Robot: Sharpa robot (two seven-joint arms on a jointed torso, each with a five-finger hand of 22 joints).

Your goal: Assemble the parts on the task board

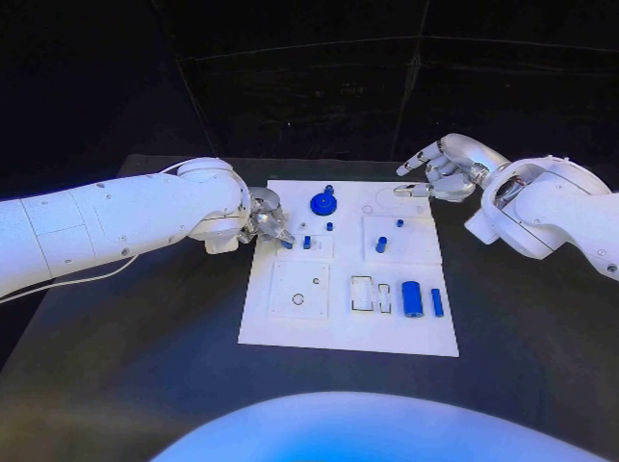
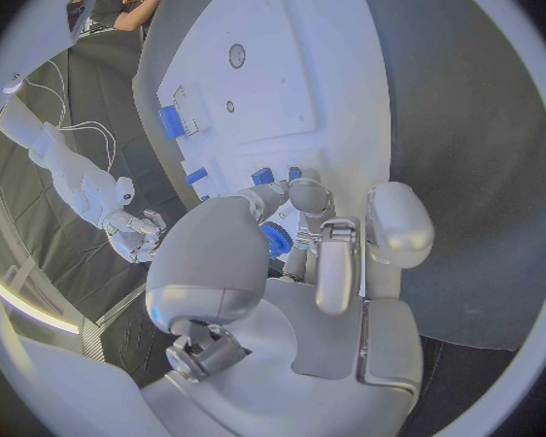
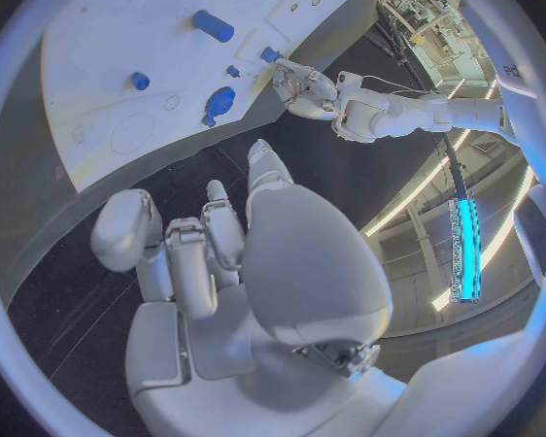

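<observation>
The part that the coming move seems to turn on is the small blue peg [image 1: 305, 242] standing in the upper-left block of the white task board [image 1: 289, 332], just beside the fingertips of the left robot hand [image 1: 267, 223]. The peg lies immediately to the board side of that hand, toward the middle of the board, and its long axis stands upright, so I judge the approach must come from above or from the left edge.

The left robot hand reaches over the board's left edge with its fingers curled toward the pegs. In the left wrist view its fingers [image 2: 300, 196] close in next to small blue pieces [image 2: 262, 176], but whether they pinch one I cannot tell.

Just beyond, the round blue knob part [image 1: 323, 203] sits near the board's far edge, between the two hands and closer to the left one. Another blue peg [image 1: 381, 244] stands near the board's middle. Along the near half lie a large blue cylinder [image 1: 412, 298] and a slimmer blue bar [image 1: 437, 302], both with long axes pointing toward and away from the robot.

The right robot hand [image 1: 441, 168] hovers off the board's far right corner above the tabletop [image 1: 142, 366], fingers spread, holding nothing, well apart from the peg. The left arm is plainly the nearer.
</observation>
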